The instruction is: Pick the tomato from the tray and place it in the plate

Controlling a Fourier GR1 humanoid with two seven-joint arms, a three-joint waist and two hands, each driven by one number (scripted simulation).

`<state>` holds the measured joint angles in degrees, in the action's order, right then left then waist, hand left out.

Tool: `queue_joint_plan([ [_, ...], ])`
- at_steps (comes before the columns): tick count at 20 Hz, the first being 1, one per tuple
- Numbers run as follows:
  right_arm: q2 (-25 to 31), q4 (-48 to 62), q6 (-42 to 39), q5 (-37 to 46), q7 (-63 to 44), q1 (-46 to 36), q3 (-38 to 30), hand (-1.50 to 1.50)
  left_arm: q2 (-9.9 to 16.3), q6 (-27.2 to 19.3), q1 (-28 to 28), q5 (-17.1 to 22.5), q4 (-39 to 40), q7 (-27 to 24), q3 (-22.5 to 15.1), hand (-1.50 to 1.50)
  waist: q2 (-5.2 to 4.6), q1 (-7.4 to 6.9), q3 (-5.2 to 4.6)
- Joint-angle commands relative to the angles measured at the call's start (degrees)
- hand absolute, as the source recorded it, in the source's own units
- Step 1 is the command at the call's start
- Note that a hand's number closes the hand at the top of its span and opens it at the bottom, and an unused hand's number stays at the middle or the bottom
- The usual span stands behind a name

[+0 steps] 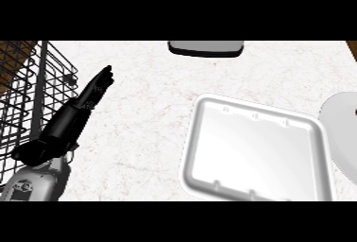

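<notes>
White counter fills your view. Your left hand (pixel 89 97) rests at left, fingers straight, holding nothing. No tomato is visible on the tray (pixel 209 156); check the plate (pixel 339 127) at right edge before moving.

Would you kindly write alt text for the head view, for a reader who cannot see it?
A white tray lies on the speckled counter with no tomato visible in it, and a white plate shows partly at the right edge. The left hand rests open at the left, beside a black wire rack.
</notes>
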<state>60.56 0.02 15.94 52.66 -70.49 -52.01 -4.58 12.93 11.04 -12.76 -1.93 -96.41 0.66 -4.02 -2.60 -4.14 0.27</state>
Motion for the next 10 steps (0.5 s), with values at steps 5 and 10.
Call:
queue_joint_plan([
  [5, -5.4, -0.02, 19.71, -1.46, -14.66, 5.89, -1.33, -1.5, 0.07, -0.17, 0.07, 0.1, 0.1, -0.23, 0.5, 0.0, 0.5, -0.16, -0.37],
  [10, -6.48, -0.02, 27.59, 0.82, -14.63, 5.87, 1.08, -1.5, 0.25, 0.49, -0.48, -0.22, 1.52, -0.27, -0.1, 0.0, 0.57, -0.77, -0.58],
])
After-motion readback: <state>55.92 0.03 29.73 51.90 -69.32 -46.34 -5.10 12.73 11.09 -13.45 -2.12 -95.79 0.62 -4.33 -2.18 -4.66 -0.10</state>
